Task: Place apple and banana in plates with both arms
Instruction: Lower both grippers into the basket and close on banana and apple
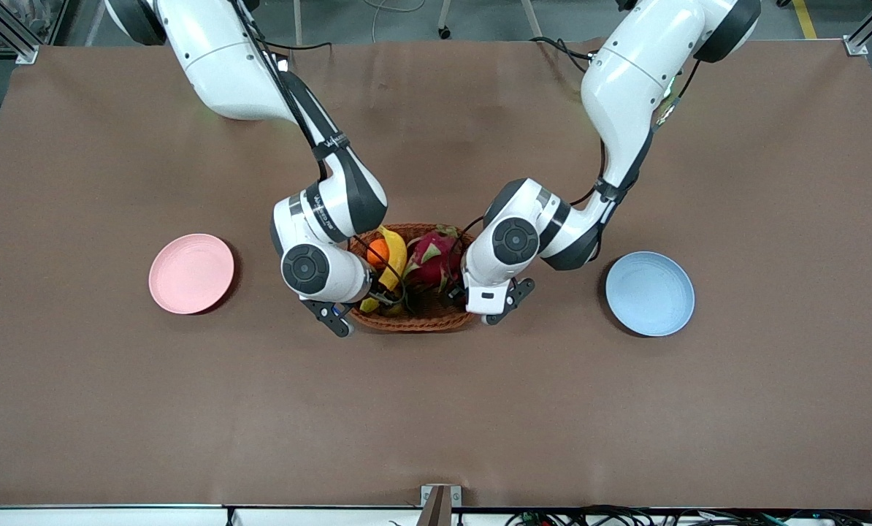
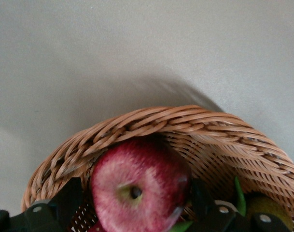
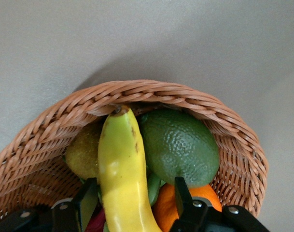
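Two plates (image 1: pixel 191 273), one basket (image 1: pixel 414 321), one banana (image 3: pixel 122 174), one apple (image 2: pixel 137 186), two arms (image 1: pixel 319 219).

Both grippers are reaching into the basket (image 1: pixel 436 318) holding the banana (image 1: pixel 394 257), an orange (image 1: pixel 377 251) and dragon fruit (image 1: pixel 433 261), between the pink plate (image 1: pixel 190 273) and blue plate (image 1: pixel 649 293).
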Robot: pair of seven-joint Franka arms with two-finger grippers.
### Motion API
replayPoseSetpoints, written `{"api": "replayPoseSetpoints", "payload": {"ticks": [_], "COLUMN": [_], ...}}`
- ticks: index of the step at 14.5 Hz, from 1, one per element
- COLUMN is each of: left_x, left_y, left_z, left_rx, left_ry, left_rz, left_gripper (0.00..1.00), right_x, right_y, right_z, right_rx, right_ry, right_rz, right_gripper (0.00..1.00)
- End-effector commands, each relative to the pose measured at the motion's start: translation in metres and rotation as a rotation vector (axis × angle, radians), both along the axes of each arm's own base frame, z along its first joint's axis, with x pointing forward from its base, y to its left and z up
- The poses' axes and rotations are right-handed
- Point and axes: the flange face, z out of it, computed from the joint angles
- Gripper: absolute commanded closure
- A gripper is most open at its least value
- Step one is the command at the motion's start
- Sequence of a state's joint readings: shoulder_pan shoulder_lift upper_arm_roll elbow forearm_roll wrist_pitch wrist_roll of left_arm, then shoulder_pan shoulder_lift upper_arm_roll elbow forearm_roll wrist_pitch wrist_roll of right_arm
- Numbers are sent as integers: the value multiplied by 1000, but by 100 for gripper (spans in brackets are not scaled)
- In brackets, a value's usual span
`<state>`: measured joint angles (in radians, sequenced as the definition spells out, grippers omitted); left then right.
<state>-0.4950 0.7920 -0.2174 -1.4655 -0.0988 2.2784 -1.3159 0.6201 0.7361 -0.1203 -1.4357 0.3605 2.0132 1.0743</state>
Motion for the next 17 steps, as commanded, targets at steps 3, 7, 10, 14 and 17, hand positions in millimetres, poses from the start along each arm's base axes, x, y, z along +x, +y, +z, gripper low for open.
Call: {"api": "replayPoseSetpoints", "payload": {"ticks": [3, 7, 10, 14, 17], "left_x": [-1, 11, 14, 34, 44], "left_y": [-8, -3, 0, 47, 102], "left_z": [-4, 22, 81, 163, 176], "left_rx": [7, -11, -20, -13, 87], "left_ry": [-5, -34, -64, -108, -64], "left_rz": [3, 14, 7, 46, -36], "left_gripper": [36, 87, 99, 99, 99], "right_x": [-1, -3, -3, -2, -5], "right_y": [5, 8, 10, 13, 17], "right_z": [-2, -4, -3, 1, 1], "right_rx": [10, 8, 13, 18, 18], "right_ry": [9, 11, 7, -1, -1], "right_rz": [-12, -6, -4, -5, 3], "right_gripper": [29, 30, 30, 32, 40]}}
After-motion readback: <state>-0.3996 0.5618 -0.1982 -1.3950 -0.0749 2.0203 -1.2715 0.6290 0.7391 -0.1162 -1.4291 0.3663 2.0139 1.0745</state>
